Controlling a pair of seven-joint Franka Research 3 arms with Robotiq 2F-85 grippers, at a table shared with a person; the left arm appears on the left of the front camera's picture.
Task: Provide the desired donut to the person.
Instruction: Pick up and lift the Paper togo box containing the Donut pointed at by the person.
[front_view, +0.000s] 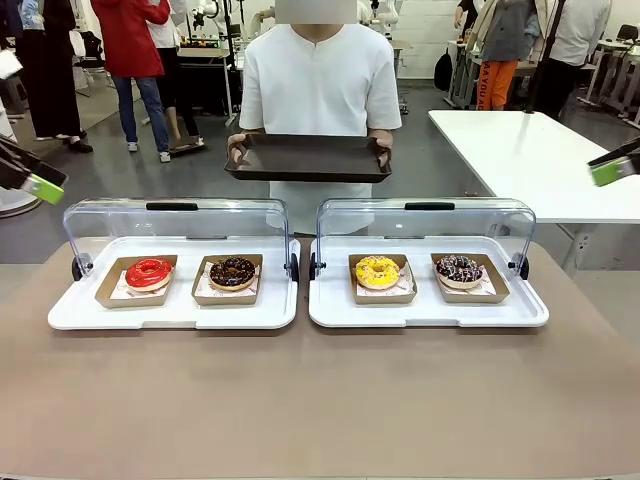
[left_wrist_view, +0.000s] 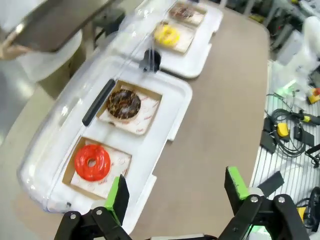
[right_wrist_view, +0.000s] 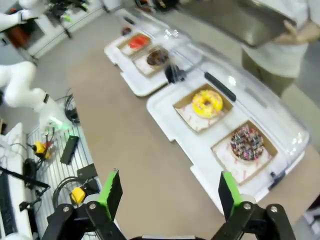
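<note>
Four donuts lie in cardboard trays inside two white display cases with their clear lids raised. The left case holds a red donut (front_view: 149, 272) (left_wrist_view: 92, 162) and a chocolate donut (front_view: 232, 271) (left_wrist_view: 123, 103). The right case holds a yellow donut (front_view: 377, 270) (right_wrist_view: 207, 103) and a dark sprinkled donut (front_view: 459, 268) (right_wrist_view: 246, 143). The person (front_view: 320, 85) in a white shirt stands behind the cases holding an empty dark tray (front_view: 308, 158). My left gripper (front_view: 36, 185) (left_wrist_view: 175, 192) hovers open at the far left, my right gripper (front_view: 612, 167) (right_wrist_view: 167, 192) open at the far right, both above the table.
The brown table (front_view: 320, 400) stretches bare in front of the cases. A white table (front_view: 540, 160) stands at the back right. Bystanders stand far behind. Cables and gear lie on the floor beside the table in both wrist views.
</note>
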